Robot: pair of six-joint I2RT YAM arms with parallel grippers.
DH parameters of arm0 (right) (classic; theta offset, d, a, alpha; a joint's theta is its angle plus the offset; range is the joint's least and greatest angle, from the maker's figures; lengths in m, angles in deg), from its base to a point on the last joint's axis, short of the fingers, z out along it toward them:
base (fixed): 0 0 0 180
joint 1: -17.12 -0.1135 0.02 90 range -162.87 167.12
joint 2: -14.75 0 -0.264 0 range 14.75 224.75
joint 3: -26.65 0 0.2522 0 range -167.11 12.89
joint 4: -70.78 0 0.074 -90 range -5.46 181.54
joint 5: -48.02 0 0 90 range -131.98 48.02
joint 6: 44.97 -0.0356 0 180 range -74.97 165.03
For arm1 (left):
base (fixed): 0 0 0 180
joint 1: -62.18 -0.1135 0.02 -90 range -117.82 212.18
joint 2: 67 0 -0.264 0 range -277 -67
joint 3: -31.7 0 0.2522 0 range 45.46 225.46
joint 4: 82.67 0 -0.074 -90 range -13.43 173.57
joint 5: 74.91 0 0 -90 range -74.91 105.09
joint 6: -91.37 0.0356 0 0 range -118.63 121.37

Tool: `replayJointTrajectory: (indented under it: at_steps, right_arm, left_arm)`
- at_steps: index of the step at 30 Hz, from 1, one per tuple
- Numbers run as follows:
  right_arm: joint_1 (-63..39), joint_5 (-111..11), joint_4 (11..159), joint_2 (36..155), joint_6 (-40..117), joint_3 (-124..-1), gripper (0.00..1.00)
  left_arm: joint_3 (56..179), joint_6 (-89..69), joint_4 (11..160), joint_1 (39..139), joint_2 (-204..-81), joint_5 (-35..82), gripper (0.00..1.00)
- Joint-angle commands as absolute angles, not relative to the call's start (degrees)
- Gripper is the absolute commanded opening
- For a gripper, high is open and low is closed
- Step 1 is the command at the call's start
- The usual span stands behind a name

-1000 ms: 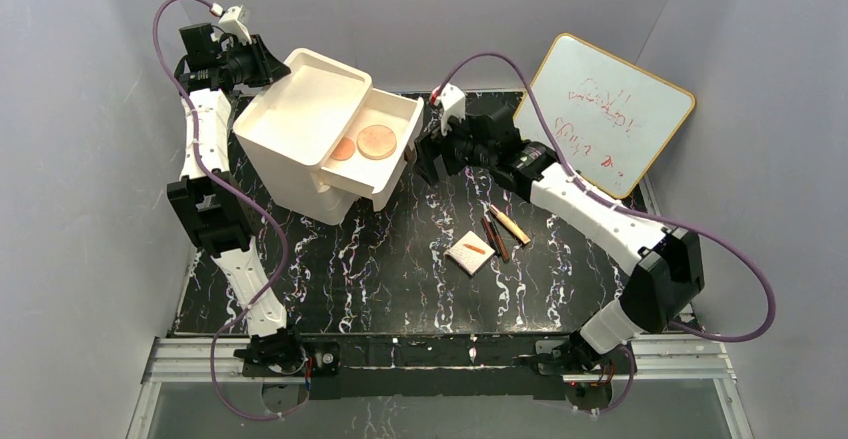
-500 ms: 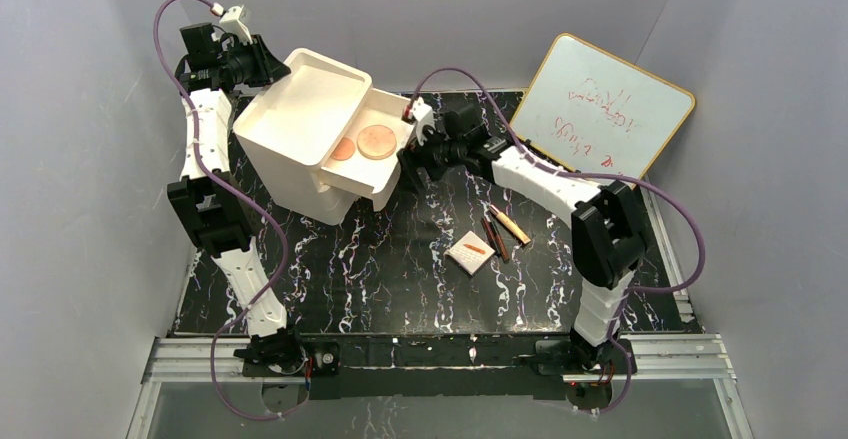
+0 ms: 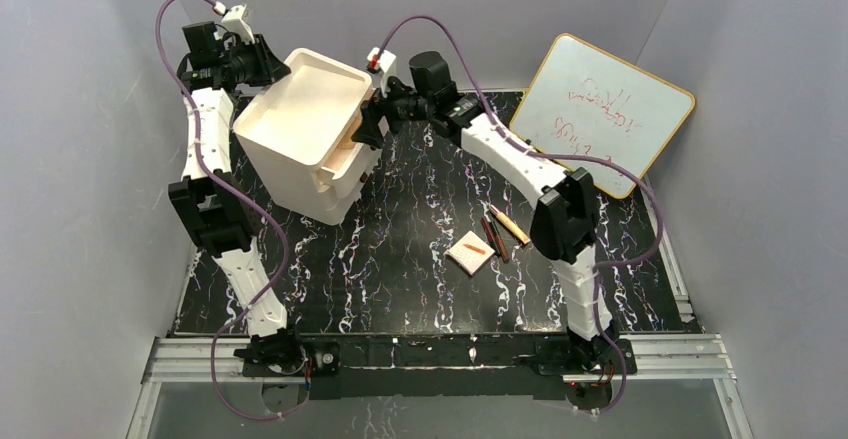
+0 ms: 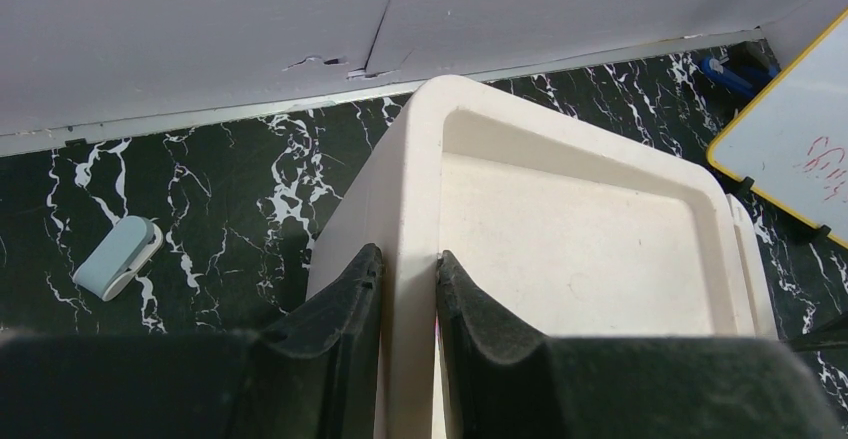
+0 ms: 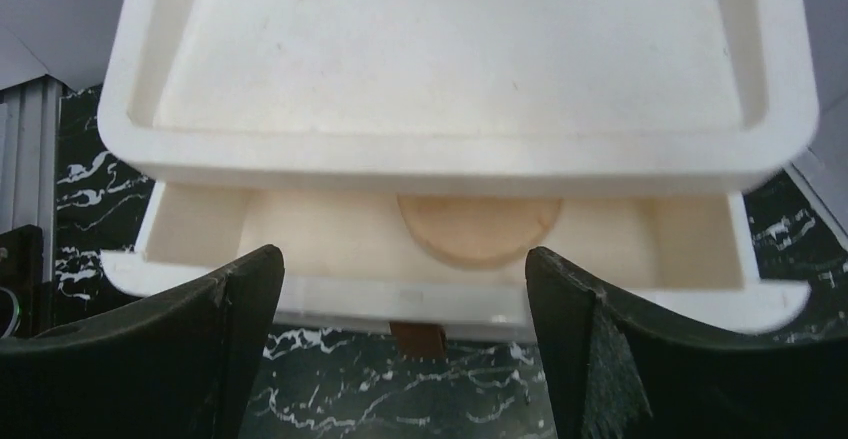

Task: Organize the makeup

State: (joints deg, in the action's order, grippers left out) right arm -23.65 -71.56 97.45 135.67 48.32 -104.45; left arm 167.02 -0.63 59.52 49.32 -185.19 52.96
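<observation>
Disc [image 5: 478,227]: one round tan disc lies inside the top drawer [image 5: 650,249], its far half hidden under the box top. I cannot see a second disc.
White pad [image 3: 470,253]: lies flat on the black marble table [image 3: 400,269], near its middle, with an orange mark on it.
Sticks [image 3: 498,233]: brown, red and yellow, lying together just to the right of the pad.
Drawer: pulled out only a little; its brown knob [image 5: 418,338] faces the right wrist camera.
Right gripper [image 5: 403,264]: fingers spread wide, holding nothing, close in front of the drawer with the knob between them. Whether it touches the drawer, I cannot tell.
Drawer box [image 3: 300,129]: cream, at the far left of the table.
Left gripper [image 4: 408,284]: narrow, with the box's rim clamped between its fingers.
Whiteboard [image 3: 603,111]: yellow frame and red scribbles, leaning at the far right.
Pale blue clip [image 4: 118,256]: lies on the table beside the box.
</observation>
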Motion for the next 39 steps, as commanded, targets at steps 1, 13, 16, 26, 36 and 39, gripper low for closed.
replayJointTrajectory:
  at_steps: [1, 13, 16, 26, 36, 39]
  right_arm:
    - [-27.57, -74.27, 95.23, 142.63, 47.39, -113.00, 0.98]
    - [-29.96, -65.16, 79.34, 132.40, 49.40, -97.39, 0.98]
    - [-29.95, -61.88, 77.69, 126.84, 51.11, -92.09, 0.98]
    - [-29.83, -57.69, 72.96, 116.40, 49.80, -72.44, 0.98]
    - [-28.32, -59.27, 70.91, 128.39, 48.79, -79.71, 0.98]
    - [-28.27, -60.48, 72.32, 133.48, 48.28, -86.67, 0.98]
  left_arm:
    - [166.91, -0.52, 50.69, 52.21, -184.24, 53.60, 0.00]
    - [167.82, 0.06, 49.74, 52.60, -185.02, 52.81, 0.00]
    - [167.72, 0.27, 49.61, 52.68, -185.35, 52.68, 0.00]
    - [167.55, 0.90, 49.02, 52.73, -185.16, 51.88, 0.00]
    - [167.11, 1.11, 48.67, 53.50, -184.32, 51.74, 0.00]
    - [167.02, 1.13, 48.58, 53.64, -184.07, 51.61, 0.00]
